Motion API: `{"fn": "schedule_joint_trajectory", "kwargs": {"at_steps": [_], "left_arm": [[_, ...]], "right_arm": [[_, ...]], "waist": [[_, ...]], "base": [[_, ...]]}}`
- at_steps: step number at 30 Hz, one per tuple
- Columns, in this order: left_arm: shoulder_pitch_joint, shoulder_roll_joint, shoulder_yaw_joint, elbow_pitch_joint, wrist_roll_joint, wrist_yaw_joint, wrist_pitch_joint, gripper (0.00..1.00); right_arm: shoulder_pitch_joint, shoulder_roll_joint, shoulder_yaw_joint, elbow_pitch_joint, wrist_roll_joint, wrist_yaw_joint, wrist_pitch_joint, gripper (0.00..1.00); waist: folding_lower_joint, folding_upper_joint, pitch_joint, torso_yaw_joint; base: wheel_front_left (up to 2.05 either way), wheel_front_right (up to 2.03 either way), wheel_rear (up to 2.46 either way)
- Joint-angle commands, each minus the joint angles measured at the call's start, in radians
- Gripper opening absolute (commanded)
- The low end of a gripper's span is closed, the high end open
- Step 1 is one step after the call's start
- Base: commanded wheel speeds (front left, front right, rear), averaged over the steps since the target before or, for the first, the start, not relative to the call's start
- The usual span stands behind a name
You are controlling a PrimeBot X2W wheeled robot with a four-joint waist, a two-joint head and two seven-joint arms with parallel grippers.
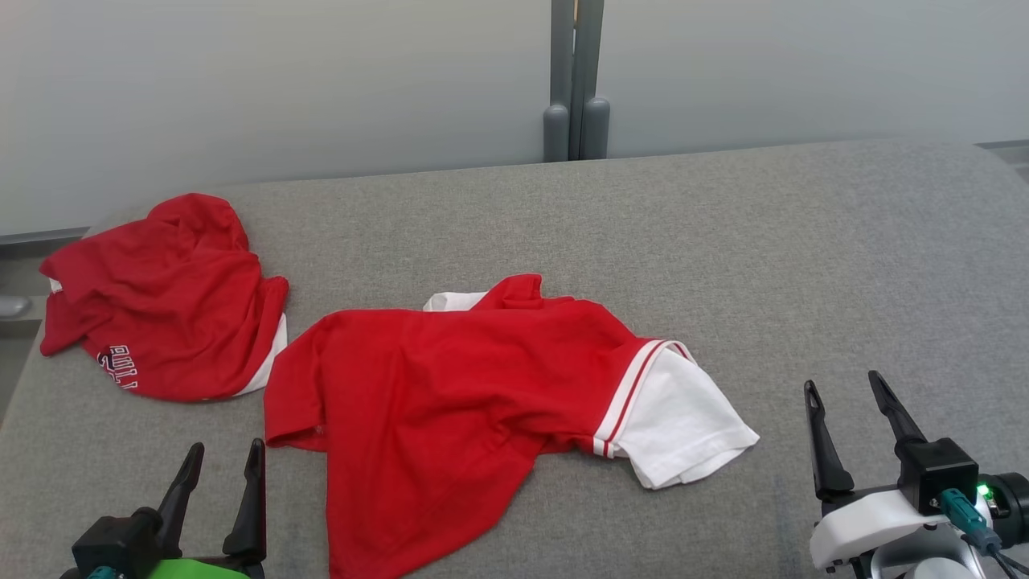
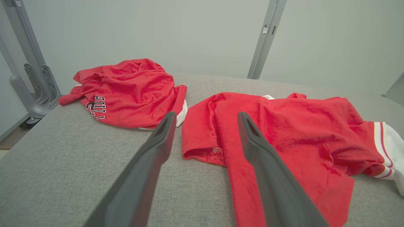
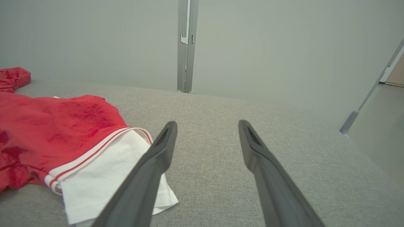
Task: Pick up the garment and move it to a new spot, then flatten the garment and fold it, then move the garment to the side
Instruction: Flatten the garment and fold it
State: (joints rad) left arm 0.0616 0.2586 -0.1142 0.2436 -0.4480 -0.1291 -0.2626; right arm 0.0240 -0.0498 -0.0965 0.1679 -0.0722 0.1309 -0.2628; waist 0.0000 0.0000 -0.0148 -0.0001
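Garment [image 1: 450,378] lay rumpled on grey table [image 1: 804,241], just ahead of left gripper [image 1: 227,449], left of right gripper [image 1: 842,381]; both stood spread, empty. Second red shirt [image 1: 169,305] lay ahead-left of left gripper, its lettering partly folded under, illegible.

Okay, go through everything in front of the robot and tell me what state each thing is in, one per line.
red shirt with white sleeve: unfolded, wrinkled, lying loose on the grey padded table, not held.
bunched red garment: crumpled in a heap, far left.
left gripper: open, empty, by the shirt's left edge.
right gripper: open, empty, right of the white sleeve.
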Motion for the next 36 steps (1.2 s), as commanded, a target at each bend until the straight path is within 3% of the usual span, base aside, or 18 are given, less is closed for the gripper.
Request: {"fn": "schedule_joint_trajectory", "kwargs": {"at_steps": [1,8,12,16,17,25,29,36], "left_arm": [[-0.017,0.003,-0.001,-0.001,-0.002,-0.003,-0.003,1.0],[-0.029,0.012,-0.001,0.007,0.006,-0.003,-0.003,1.0],[-0.039,0.028,-0.027,0.031,-0.003,0.002,0.063,1.0],[-0.023,0.03,-0.043,-0.034,-0.033,0.038,0.243,1.0],[-0.023,0.03,-0.043,-0.034,-0.033,0.038,0.243,1.0],[0.081,0.053,-0.117,-0.287,-0.075,0.099,0.579,1.0],[0.116,0.059,-0.137,-0.348,-0.095,0.112,0.666,1.0],[0.099,0.046,-0.183,-0.339,-0.121,0.111,0.75,1.0]], "right_arm": [[-0.009,-0.002,0.001,-0.001,0.006,0.0,-0.003,1.0],[-0.049,-0.006,0.027,0.002,0.007,0.0,-0.003,1.0],[-0.094,-0.08,0.117,0.057,0.037,0.0,-0.002,1.0],[-0.148,-0.188,0.211,0.08,0.102,0.0,0.133,1.0],[-0.148,-0.188,0.211,0.08,0.102,0.0,0.133,1.0],[-0.17,-0.409,0.39,-0.033,0.28,0.0,0.497,1.0],[-0.175,-0.457,0.427,-0.049,0.344,0.0,0.589,1.0],[-0.207,-0.467,0.483,-0.006,0.392,0.0,0.621,1.0]], "waist": [[0.0,0.0,0.001,0.002],[0.0,0.0,0.006,0.007],[0.0,0.0,0.005,0.01],[0.0,0.0,0.002,0.02],[0.0,0.0,0.002,0.02],[0.0,0.0,0.042,0.039],[0.0,0.0,0.072,0.048],[0.0,0.0,0.144,0.061]], "base": [[0.0,0.0,0.0],[0.0,0.0,0.0],[0.0,0.0,0.0],[0.0,0.0,0.0],[0.0,0.0,0.0],[0.0,0.0,0.0],[0.0,0.0,0.0],[0.0,0.0,0.0]]}}
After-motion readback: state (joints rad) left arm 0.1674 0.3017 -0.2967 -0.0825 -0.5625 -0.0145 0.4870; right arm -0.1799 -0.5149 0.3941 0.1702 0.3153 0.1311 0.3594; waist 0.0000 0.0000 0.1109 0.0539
